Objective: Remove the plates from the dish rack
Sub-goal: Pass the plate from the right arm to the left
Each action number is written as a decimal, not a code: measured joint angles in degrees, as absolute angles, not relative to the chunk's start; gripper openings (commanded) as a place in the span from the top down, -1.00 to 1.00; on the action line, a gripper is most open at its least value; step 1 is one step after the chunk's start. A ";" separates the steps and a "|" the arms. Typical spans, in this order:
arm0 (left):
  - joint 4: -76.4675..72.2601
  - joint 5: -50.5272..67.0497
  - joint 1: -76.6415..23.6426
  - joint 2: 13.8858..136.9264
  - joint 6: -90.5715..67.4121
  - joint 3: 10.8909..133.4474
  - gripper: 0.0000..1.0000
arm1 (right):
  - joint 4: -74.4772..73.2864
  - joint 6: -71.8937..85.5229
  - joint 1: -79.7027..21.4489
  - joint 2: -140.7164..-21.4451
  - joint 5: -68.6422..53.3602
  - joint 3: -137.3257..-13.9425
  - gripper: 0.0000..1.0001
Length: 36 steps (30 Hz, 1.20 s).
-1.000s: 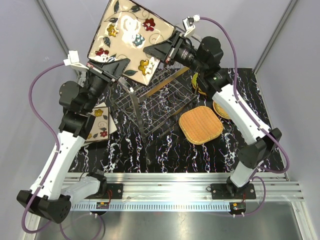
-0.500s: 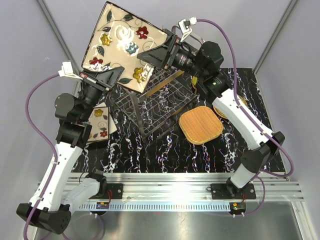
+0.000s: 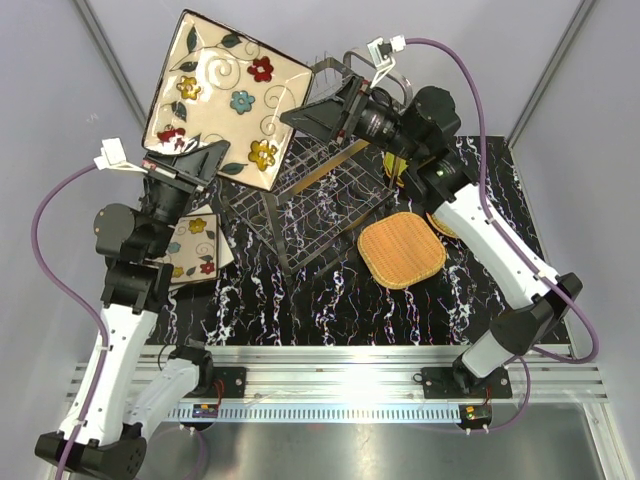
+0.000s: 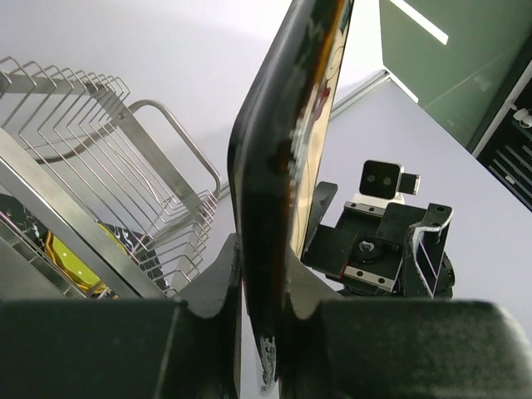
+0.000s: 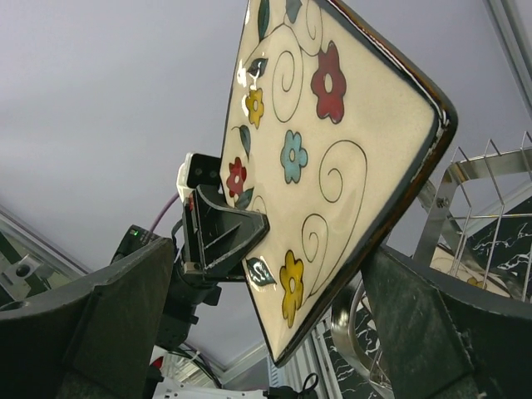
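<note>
One gripper alone now carries the flowered plate (image 3: pixel 225 100); the left gripper (image 3: pixel 185 165), left of the dish rack (image 3: pixel 310 215), pinches its lower edge, holding it high; above the dish rack's far side the right gripper (image 3: pixel 318 108) is newly spread, no longer clamping; handover looks done, so set-down likely follows.

My left arm (image 3: pixel 125 320) rises steeply from its base, wrist cocked upward, and I have the left gripper (image 3: pixel 190 160) clamped on the lower edge of the plate (image 3: pixel 225 95), jaws nearly together with the rim pinched between the fingers (image 4: pixel 212 283). My right arm (image 3: pixel 500 250) reaches far out and folds back toward the left, forearm roughly level, and the right gripper (image 3: pixel 312 112) points left with its jaws spread wide, gripping nothing, tips just beside the plate's right corner
</note>
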<state>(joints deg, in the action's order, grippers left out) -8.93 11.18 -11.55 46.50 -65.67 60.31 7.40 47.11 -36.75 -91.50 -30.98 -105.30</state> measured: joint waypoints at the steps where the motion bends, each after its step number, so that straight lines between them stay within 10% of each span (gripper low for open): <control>1: -8.91 11.16 -11.33 46.24 -65.41 60.34 1.00 | 7.40 46.70 -36.75 -91.22 -30.98 -105.03 -0.99; 36: 7.53 -13.34 -8.23 38.48 -47.92 62.48 1.00 | 6.07 24.91 -34.02 -83.22 -33.74 -99.96 -0.99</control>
<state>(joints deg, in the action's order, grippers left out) 7.53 -13.34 -8.23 38.48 -47.92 62.48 6.07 24.91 -34.02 -83.22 -33.74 -99.96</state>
